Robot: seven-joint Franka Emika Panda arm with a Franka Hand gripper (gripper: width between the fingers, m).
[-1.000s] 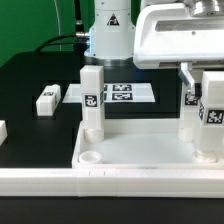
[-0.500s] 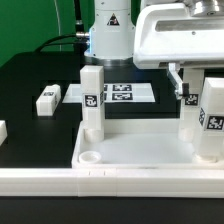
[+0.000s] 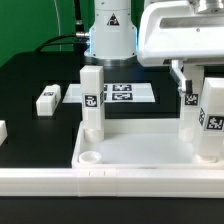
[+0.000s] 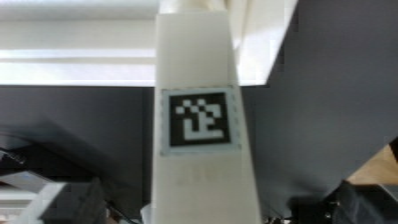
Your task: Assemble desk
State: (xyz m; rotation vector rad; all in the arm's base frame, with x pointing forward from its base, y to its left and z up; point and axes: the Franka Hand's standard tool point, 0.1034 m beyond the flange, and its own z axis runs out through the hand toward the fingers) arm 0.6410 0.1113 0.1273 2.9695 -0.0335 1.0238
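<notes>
The desk top, a white tray with a raised rim, lies at the front. A tagged white leg stands upright in its left part. Another tagged leg stands upright at its right, under my gripper. One dark-padded finger shows just left of this leg. In the wrist view the same leg runs up between the jaws of my gripper, its tag facing the camera. The jaws stand apart on both sides with dark gaps to the leg, so the gripper is open around it.
A loose tagged leg lies on the black table at the exterior view's left, and a further white part shows at the left edge. The marker board lies behind the tray, before the arm's base.
The gripper has shifted slightly left, uncovering more of the right leg's top. The right leg has sunk a little; the other legs and tray have not moved.
</notes>
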